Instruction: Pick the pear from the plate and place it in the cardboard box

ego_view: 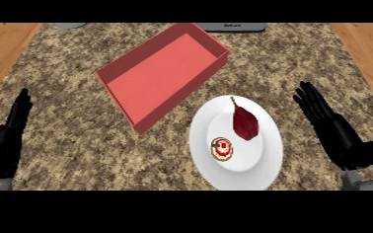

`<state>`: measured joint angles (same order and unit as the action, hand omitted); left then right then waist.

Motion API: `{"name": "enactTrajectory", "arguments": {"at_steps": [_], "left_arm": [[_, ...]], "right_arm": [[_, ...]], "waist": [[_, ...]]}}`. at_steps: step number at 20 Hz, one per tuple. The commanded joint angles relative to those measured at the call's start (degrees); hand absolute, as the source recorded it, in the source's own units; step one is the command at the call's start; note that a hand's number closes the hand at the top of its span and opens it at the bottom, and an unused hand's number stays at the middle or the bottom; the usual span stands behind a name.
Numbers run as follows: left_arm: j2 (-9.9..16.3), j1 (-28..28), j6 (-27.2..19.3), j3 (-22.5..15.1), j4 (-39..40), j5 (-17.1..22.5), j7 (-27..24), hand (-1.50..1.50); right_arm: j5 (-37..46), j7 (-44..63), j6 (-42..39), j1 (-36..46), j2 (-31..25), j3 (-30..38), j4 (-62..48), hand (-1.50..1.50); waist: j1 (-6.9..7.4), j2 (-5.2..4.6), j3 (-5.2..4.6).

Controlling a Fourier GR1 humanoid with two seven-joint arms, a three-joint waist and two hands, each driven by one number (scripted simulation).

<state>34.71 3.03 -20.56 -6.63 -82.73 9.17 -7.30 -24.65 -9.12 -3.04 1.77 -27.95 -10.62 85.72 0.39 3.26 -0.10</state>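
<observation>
A dark red pear with a thin stem lies on a white plate at the lower centre-right of the counter. Beside it on the plate sits a small round red-and-white item. A shallow red open box lies tilted across the counter, up and left of the plate. My right hand stands open to the right of the plate, fingers up, apart from it. At the left edge my left hand rests open, fingers up.
The counter top is speckled granite with wooden strips at both far sides. A grey appliance sits at the back edge behind the box, and a grey round object shows at the back left.
</observation>
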Motion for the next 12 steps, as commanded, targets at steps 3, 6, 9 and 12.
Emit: {"name": "enactTrajectory", "arguments": {"at_steps": [3,6,9,12], "left_arm": [[0.9,-4.0,-0.6,0.7,1.1,-1.8,2.8,0.0],[2.2,-4.9,-0.2,-0.3,2.6,-3.4,4.7,0.0],[0.3,-4.2,0.7,-1.7,3.7,-2.2,5.7,0.0],[0.5,-8.0,1.0,-2.1,3.7,-2.9,9.1,0.0]], "right_arm": [[-9.9,-3.2,-13.8,8.5,3.7,1.3,-6.9,-1.5],[-19.0,-2.6,-24.6,11.9,5.5,1.6,-9.8,-1.5],[15.1,-15.9,-16.1,14.2,-5.9,-4.8,-3.2,-1.5],[4.3,-27.1,-24.9,10.1,2.9,-3.5,-19.5,-1.5]], "waist": [[1.15,-3.86,0.33],[2.27,-4.56,0.58],[1.54,-4.15,0.34],[1.74,-5.05,0.7]]}}
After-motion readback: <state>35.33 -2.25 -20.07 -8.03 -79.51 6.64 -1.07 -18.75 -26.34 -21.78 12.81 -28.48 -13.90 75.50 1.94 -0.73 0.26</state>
